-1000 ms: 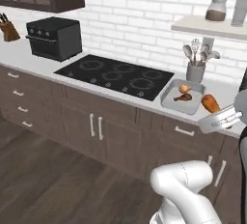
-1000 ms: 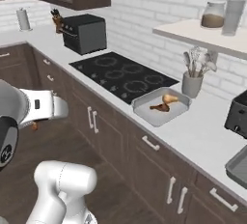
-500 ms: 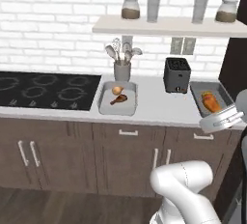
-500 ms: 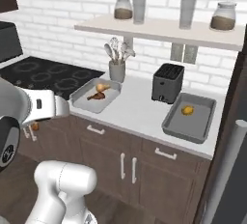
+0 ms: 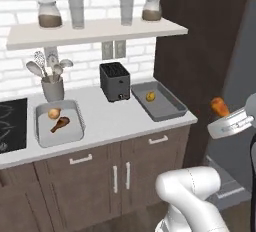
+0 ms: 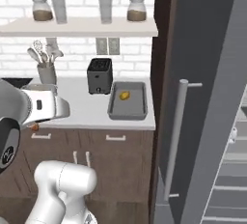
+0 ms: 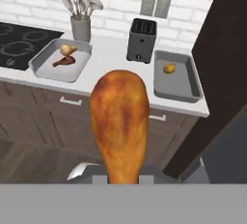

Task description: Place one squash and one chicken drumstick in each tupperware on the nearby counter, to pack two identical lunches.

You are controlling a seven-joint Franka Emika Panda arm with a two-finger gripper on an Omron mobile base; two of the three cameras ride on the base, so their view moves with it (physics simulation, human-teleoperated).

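Gripper [image 5: 224,117] clamped on drumstick [image 7: 119,121], held off counter edge, right of right tray [image 5: 159,101]. That tray holds squash [image 5: 150,96] only (left tray [image 5: 58,122] looks packed). Next: carry drumstick over right tray, lower, release.

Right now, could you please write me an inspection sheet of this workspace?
Surface: white counter, above dark cabinets.
Job's things: left tupperware holds a squash and a drumstick; right tupperware holds a squash alone.
Clutter: black toaster, utensil pot.
End effector: shut on a second chicken drumstick, off the counter's right end.
Cables: nothing seen.
Surroundings: shelf with jars, cooktop.
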